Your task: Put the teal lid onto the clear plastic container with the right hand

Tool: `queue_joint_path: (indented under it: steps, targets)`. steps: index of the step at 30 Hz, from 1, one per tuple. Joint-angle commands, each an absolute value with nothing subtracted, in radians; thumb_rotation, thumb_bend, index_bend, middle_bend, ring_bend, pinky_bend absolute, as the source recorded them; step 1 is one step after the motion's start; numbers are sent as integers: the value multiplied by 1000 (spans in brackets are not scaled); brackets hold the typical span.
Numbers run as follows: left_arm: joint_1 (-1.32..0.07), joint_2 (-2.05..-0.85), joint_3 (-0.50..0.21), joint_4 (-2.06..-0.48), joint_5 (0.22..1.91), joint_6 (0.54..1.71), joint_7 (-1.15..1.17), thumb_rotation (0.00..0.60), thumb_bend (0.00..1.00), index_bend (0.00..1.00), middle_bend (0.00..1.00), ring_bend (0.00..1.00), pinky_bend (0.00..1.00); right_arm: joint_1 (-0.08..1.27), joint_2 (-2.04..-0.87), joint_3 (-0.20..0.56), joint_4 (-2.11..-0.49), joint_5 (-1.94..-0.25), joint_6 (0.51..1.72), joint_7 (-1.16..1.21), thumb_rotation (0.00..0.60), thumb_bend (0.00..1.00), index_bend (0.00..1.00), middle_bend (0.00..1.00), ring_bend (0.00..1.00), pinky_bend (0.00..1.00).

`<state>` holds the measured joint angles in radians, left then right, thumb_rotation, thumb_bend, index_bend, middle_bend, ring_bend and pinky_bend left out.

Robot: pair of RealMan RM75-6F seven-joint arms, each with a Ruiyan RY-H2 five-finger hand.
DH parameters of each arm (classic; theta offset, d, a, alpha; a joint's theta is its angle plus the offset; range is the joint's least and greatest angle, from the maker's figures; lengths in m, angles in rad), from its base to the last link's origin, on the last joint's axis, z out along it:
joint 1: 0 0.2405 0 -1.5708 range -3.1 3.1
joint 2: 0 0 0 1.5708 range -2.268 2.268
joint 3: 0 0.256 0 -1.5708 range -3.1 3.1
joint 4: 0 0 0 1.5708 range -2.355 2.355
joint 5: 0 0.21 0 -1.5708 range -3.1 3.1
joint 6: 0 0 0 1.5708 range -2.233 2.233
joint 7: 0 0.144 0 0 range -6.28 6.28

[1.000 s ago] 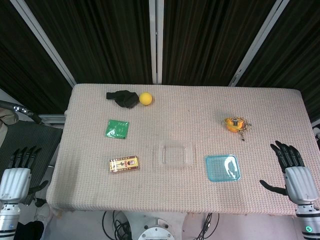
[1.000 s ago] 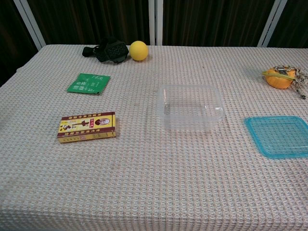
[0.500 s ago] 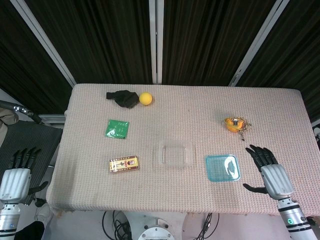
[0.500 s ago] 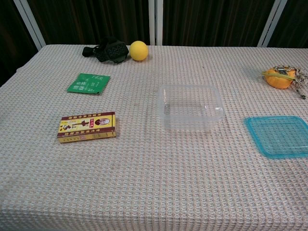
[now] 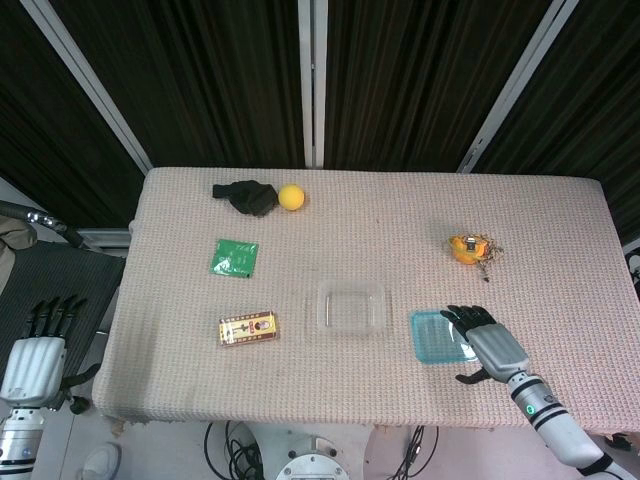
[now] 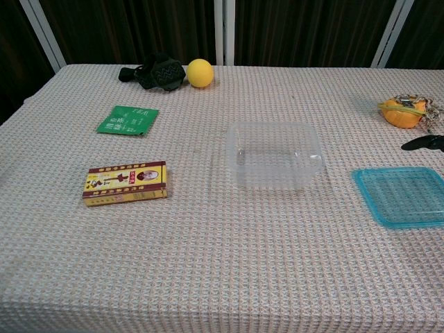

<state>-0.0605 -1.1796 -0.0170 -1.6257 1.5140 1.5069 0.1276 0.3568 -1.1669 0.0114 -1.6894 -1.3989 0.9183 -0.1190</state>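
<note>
The teal lid (image 5: pixel 438 335) (image 6: pixel 402 195) lies flat on the table, right of the clear plastic container (image 5: pixel 351 308) (image 6: pixel 275 154), which stands empty near the middle. My right hand (image 5: pixel 486 344) hovers over the lid's right edge with its fingers spread and nothing in them. In the chest view only dark fingertips (image 6: pixel 424 143) of that hand show at the right border. My left hand (image 5: pixel 38 350) hangs open off the table's left side, beyond its edge.
A red-and-yellow box (image 5: pixel 247 328) and a green packet (image 5: pixel 234 257) lie left of the container. A yellow ball (image 5: pixel 291 197) and a black cloth (image 5: pixel 245 196) sit at the back. An orange object with a chain (image 5: pixel 471 247) lies behind the lid.
My right hand has moved left from above the table's right part to above the lid's right side. The left hand has barely shifted.
</note>
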Motion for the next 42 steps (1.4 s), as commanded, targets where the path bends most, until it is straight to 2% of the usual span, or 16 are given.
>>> queue_joint_path:
  steps: [1,10,29,36,42]
  targets:
    - [-61,-1176,-18,-1632,1513,1506,133,600,0,101,57,0,0,390,-1200,24,-1647,-1376,891,-145,600,0,0,49,0,0]
    - [-59,-1166,-19,-1657,1511,1509,153,600,0,101,57,0,0,435,-1249,25,-1577,-1358,845,-120,600,0,0,92,0,0]
    - [-63,-1162,-20,-1664,1506,1500,159,600,0,101,57,0,0,455,-1286,5,-1516,-1360,849,-61,600,0,1,143,0,0]
    - [-62,-1162,-19,-1661,1507,1501,153,600,0,101,57,0,0,447,-1291,3,-1510,-1376,891,-58,600,26,161,307,0,0]
    - [-59,-1158,-17,-1660,1509,1504,148,600,0,101,57,0,0,419,-1220,10,-1585,-1404,974,-27,600,26,234,354,0,0]
